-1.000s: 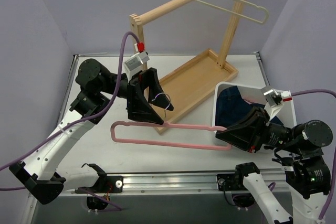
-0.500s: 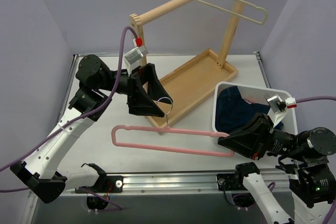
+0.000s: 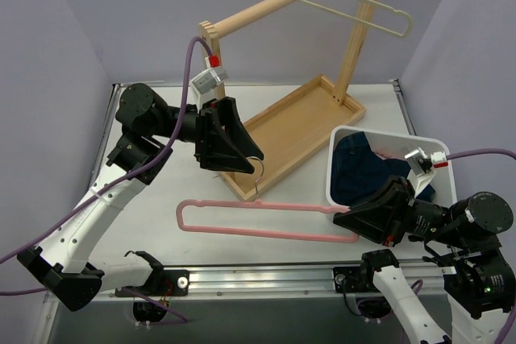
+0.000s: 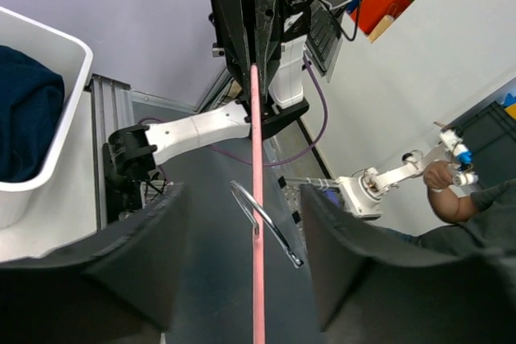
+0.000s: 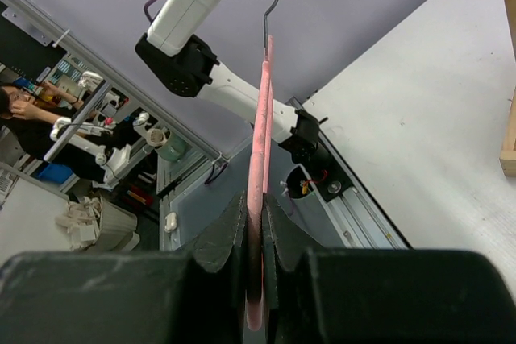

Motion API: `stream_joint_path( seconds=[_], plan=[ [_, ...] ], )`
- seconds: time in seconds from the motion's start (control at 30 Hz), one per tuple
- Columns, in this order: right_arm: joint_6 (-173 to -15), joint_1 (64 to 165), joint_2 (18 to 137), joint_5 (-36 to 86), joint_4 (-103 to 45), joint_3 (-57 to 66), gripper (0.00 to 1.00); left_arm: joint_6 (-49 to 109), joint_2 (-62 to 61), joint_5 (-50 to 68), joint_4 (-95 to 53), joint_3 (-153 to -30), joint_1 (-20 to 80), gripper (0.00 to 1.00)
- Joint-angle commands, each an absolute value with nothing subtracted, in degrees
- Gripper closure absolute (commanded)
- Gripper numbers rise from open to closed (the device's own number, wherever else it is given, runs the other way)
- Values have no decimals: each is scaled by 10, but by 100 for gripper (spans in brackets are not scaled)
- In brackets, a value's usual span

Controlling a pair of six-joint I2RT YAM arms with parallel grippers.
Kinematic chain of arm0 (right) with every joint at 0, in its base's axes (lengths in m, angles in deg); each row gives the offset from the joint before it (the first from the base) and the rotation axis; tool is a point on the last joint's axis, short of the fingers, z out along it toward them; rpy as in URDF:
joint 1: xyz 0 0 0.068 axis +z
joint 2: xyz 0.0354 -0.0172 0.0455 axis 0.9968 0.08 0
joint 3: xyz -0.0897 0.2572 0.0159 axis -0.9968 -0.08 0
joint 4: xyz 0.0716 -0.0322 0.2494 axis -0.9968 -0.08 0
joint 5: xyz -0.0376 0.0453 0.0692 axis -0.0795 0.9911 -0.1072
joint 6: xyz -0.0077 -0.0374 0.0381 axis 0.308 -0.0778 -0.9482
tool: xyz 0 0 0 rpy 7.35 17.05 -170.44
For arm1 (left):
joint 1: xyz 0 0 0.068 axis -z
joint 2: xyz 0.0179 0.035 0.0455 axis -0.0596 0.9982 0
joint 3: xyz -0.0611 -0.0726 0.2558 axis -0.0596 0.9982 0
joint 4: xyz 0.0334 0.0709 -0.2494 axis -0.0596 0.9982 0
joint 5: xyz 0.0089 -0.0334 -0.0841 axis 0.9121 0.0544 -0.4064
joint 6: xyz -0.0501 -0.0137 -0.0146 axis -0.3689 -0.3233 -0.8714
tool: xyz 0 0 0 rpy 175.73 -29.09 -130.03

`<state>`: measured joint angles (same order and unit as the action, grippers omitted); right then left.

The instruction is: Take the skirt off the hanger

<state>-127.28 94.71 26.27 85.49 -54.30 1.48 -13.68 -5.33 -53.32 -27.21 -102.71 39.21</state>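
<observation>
The cream hanger (image 3: 355, 7) hangs bare on the wooden rail at the top right. No skirt is in view. A pink hanger (image 3: 266, 217) lies level above the table. My right gripper (image 3: 345, 217) is shut on its right end, and the pink bar (image 5: 264, 118) runs straight out from between the pads. My left gripper (image 3: 251, 163) stands open around the pink hanger's silver hook (image 4: 266, 227), with both fingers apart from it. In the left wrist view the pink bar (image 4: 256, 159) runs between the fingers towards the right gripper.
A wooden rack with a tray base (image 3: 298, 126) stands behind the left gripper. A white bin (image 3: 332, 171) at the right holds a dark blue garment (image 3: 363, 167). A metal rail runs along the table's near edge.
The right gripper has held the pink hanger level in much the same place. The left gripper has shifted slightly and stays open around the hook.
</observation>
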Motion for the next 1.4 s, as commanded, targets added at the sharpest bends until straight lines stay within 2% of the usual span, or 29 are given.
stream_joint_path(
  seconds=[0.0,0.03,0.07,0.3,0.43,0.47,0.5,0.53,0.63,0.73,0.83,0.97,1.07,1.23,1.37],
  plan=[
    [-1262,942,266,869,-524,22,100,-146,-51,-544,-315,-1042,387,42],
    [-1262,942,266,870,-524,22,100,-150,-49,-547,-319,-1040,387,47],
    [-1262,942,266,870,-524,21,100,-153,-48,-549,-322,-1039,387,58],
    [-1279,942,263,870,-506,10,100,-184,-53,-566,-380,-1020,384,97],
    [-1286,942,268,870,-498,11,100,-185,-56,-567,-380,-1020,381,98],
    [-1285,942,269,870,-497,11,100,-186,-55,-568,-380,-1021,380,95],
    [-1286,942,270,870,-496,11,100,-187,-57,-566,-379,-1021,380,84],
    [-1286,942,271,870,-493,11,100,-189,-57,-563,-379,-1020,378,60],
    [-1284,942,274,869,-495,9,100,-191,-58,-556,-378,-1020,372,41],
    [-1268,942,280,861,-511,10,100,-192,-59,-537,-358,-1017,363,29],
    [-1258,942,282,859,-521,8,100,-192,-60,-523,-341,-1013,354,23],
    [-1243,942,290,857,-546,15,100,-144,-69,-495,-265,-1012,331,3],
    [-1203,942,302,851,-596,34,100,-122,-72,-483,-206,-1001,308,6],
    [-1192,942,302,837,-609,45,100,-144,-80,-486,-236,-969,296,6],
    [-1189,943,305,820,-611,43,100,-122,-97,-477,-206,-970,292,6]
  ],
)
